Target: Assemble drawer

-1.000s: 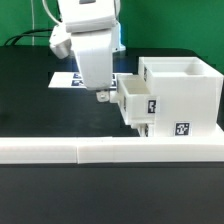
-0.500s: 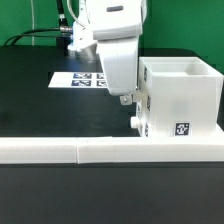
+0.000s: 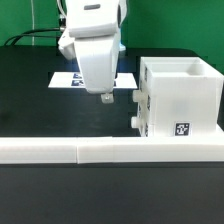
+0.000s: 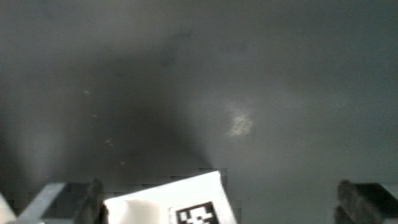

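Hovering over the black table (image 3: pixel 30 90) with gripper (image 3: pixel 104 97) spread wide and empty, drawer (image 3: pixel 180 95) just beside on exterior view's right, trays seemingly pushed in, knobs (image 3: pixel 137 122) facing gripper

Your arm: white, boxy, two dark-tipped fingers.
You see the gripper (image 3: pixel 104 97) as a smooth white block tapering downward, under a wider white wrist housing (image 3: pixel 92 17) with grey shading and a blue glint beside it. In your wrist view, the fingertips (image 4: pixel 64 199) appear dark grey and blurred.
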Motion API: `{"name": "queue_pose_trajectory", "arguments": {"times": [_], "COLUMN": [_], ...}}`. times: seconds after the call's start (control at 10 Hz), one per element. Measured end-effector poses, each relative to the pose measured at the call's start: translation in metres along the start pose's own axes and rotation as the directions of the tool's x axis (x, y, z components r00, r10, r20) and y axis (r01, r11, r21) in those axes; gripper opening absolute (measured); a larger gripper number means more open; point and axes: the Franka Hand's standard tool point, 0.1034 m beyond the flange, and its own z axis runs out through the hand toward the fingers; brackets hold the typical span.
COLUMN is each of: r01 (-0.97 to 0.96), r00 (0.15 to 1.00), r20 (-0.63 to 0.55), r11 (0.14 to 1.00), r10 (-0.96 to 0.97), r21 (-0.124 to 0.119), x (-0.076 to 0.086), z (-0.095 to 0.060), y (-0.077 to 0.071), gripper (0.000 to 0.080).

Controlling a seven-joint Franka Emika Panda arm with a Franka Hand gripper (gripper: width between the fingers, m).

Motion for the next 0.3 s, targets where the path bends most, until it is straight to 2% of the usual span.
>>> {"name": "queue_pose_trajectory", "arguments": {"times": [0.1,0.2,0.3], "r01": [-0.007,-0.020,-0.022], "r00": [1.000,1.000,1.000], "r20": [0.010,0.008,0.008], "r11": [0.999,0.998,0.998], "r10": [0.008,0.021,0.023], "r21": [-0.039,-0.061,-0.058], "x": [0.0025,0.0054,0.0040], "z": [-0.0063,-0.0062,-0.0051], "y": [0.0033,0.0036,0.0035], "gripper": [0.0649,0.0649,0.0649]}}
